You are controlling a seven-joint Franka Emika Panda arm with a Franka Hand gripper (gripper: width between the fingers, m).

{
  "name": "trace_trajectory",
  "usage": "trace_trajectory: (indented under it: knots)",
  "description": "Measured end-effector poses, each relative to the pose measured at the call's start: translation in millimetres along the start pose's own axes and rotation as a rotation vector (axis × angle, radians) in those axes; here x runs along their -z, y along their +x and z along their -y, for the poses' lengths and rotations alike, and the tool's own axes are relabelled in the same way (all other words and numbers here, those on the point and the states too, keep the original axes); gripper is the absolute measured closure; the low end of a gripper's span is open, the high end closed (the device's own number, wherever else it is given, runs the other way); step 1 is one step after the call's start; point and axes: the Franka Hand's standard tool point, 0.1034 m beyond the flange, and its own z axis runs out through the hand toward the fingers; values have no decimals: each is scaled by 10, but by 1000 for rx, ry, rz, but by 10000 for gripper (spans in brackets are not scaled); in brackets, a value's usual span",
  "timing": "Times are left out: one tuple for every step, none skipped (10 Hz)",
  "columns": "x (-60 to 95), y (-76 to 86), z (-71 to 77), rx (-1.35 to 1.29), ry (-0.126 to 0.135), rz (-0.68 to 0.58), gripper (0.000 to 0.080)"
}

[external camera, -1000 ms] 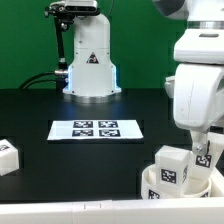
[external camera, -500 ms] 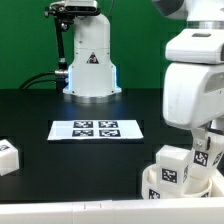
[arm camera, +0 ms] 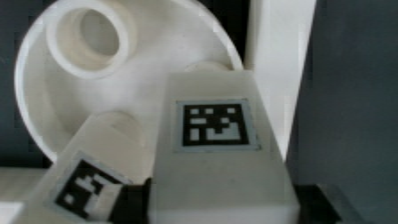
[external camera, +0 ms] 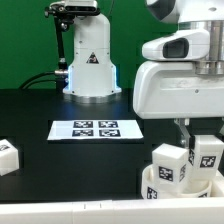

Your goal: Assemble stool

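The round white seat [external camera: 150, 181] lies at the front of the exterior view's right, and it also shows in the wrist view [arm camera: 107, 70]. One white tagged leg [external camera: 170, 166] stands upright in it. My gripper [external camera: 200, 138] is shut on a second tagged leg [external camera: 208, 156] and holds it upright over the seat beside the first. In the wrist view the held leg [arm camera: 222, 150] fills the middle, with a dark finger [arm camera: 324, 204] on each side. The other leg [arm camera: 93, 185] is beside it. A third leg [external camera: 7, 157] lies at the exterior view's far left.
The marker board [external camera: 97, 129] lies flat in the middle of the black table. The robot's white base [external camera: 90, 65] stands behind it with cables to its left. A pale strip [external camera: 70, 212] runs along the table's front edge.
The arm's wrist has swung towards the exterior view's left and more of it shows. The held leg has gone from tilted to upright beside the standing leg.
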Motion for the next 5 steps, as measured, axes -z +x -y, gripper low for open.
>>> trace_trajectory:
  knots:
    - [0,3,-13,-84,-1,1,466]
    - [-2,4,-22,-158,0,1,466]
    - [0,5,-33,-291,2,2,466]
    - [7,6,-52,-519,-6,0,466]
    - [-11,-2,-73,-764,6,0,466]
